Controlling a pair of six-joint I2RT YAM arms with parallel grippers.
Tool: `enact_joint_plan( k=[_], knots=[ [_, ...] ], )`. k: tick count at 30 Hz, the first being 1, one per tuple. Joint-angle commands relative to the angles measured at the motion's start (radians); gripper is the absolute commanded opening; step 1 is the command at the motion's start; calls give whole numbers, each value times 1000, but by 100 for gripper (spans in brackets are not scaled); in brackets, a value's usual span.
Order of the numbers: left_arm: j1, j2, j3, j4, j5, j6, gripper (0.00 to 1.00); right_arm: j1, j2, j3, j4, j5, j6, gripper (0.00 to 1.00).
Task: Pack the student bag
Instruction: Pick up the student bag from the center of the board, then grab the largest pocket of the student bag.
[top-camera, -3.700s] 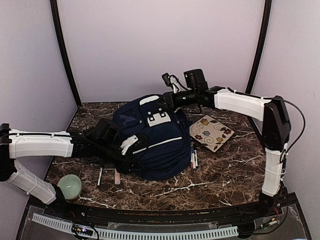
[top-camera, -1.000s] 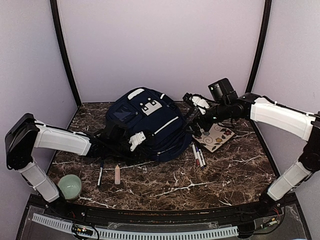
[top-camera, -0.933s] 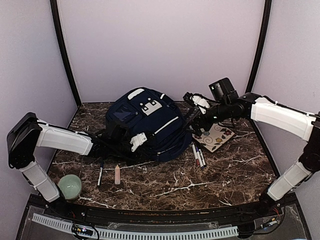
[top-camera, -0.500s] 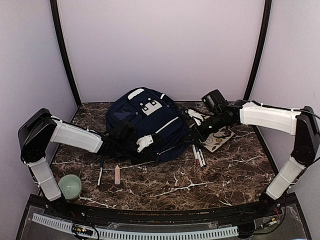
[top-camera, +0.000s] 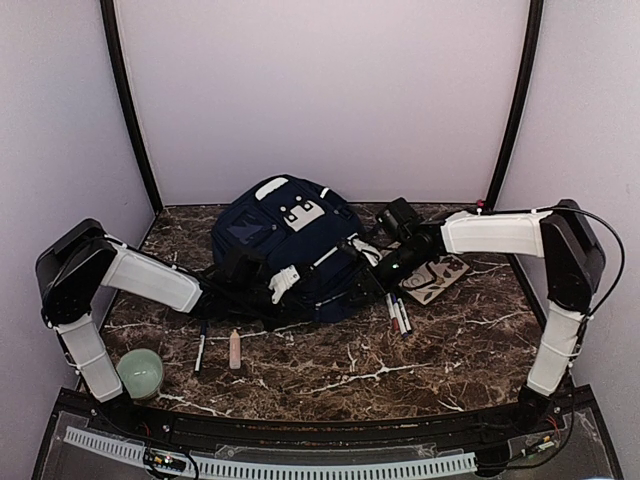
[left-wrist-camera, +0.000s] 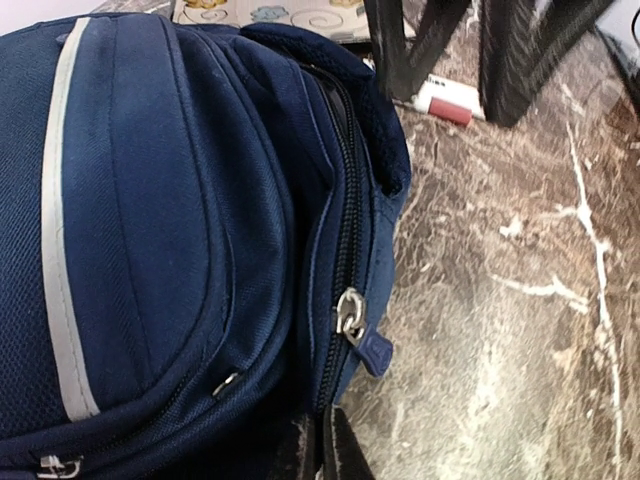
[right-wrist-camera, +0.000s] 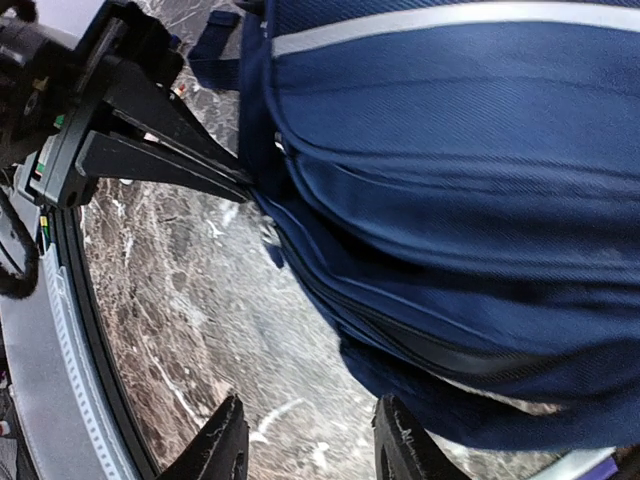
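While the student bag (top-camera: 290, 240) lies on the marble table (top-camera: 450, 360) at centre back, white patches facing up, you have both arms reaching in to it from either side.

Your left gripper (left-wrist-camera: 325, 445) comes in from the left at the bag's front edge. Its fingers are pressed together, with the tips right against the bag's lower seam, just below the silver zipper pull (left-wrist-camera: 350, 313). You can't tell from either wrist view whether any fabric is caught between them. The right wrist view shows the same thing from the other side: the tips meet at the bag's edge.

Your right gripper (right-wrist-camera: 307, 430) sits low at the bag's right front corner. Its fingers are spread, with only bare marble showing between them and nothing held. The bag's blue side fills the view just ahead of the tips. In the left wrist view its two black fingers stand just past the bag's corner, with a red-capped marker (left-wrist-camera: 445, 103) lying on the table by them.

A flowered notebook (top-camera: 445, 275) lies to the right of the bag, partly under your right forearm. The markers (top-camera: 397, 312) lie side by side just in front of it, near the bag's right corner.

A black pen (top-camera: 200, 352) and a pink stick (top-camera: 235, 348) lie near each other in front of the bag on the left. A green jar (top-camera: 140, 372) stands at the front left, beside your left arm's base.
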Motion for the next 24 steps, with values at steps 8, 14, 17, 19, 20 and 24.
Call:
enact_joint_plan(
  k=[8, 14, 17, 19, 20, 24],
  knots=[
    [-13, -21, -69, 302, 134, -283, 0, 111, 77, 65, 94, 48, 92, 36],
    [-13, -31, -94, 361, 136, -322, 0, 142, 100, 66, 145, 119, 111, 37],
    [-13, -32, -101, 381, 143, -332, 0, 147, 115, 72, 170, 128, 125, 38],
    [-13, -30, -106, 399, 151, -343, 0, 152, 129, 84, 177, 134, 132, 40],
    [-13, -30, -108, 408, 155, -349, 0, 154, 138, 91, 178, 137, 134, 42],
    [-13, -26, -114, 456, 177, -382, 0, 165, 166, 104, 197, 149, 148, 43]
  ],
)
